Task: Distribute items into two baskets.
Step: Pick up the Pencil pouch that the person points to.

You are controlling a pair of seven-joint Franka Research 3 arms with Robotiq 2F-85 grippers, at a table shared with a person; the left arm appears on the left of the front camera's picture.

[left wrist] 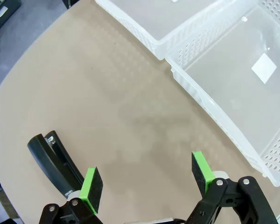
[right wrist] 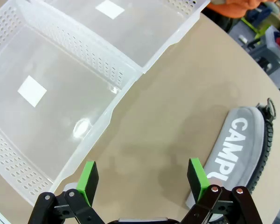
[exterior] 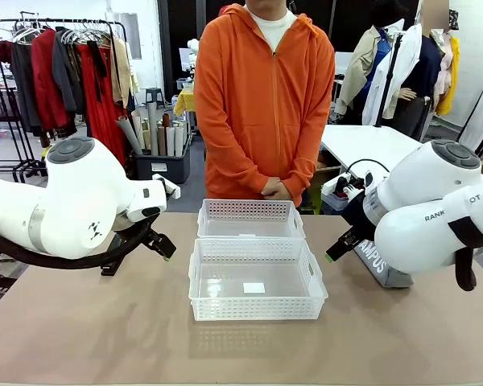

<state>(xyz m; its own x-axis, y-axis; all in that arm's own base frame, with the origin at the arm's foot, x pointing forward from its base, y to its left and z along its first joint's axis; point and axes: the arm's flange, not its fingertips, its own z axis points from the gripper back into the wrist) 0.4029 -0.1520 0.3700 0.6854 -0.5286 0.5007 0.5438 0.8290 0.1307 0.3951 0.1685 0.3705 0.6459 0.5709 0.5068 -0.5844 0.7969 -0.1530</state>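
Our left gripper (left wrist: 145, 170) hangs spread wide over bare tan tabletop (left wrist: 107, 102), the small black stapler (left wrist: 51, 156) just outside one green pad (left wrist: 91, 184), the two translucent-white lattice plastic baskets (left wrist: 210, 115) ahead on the other side. Our right gripper (right wrist: 142, 176) is spread too, the grey fabric "CAMPUS" pouch (right wrist: 242, 140) just outside one finger, a basket corner by the other. A person in an orange hoodie (exterior: 262, 104) stands beyond them.
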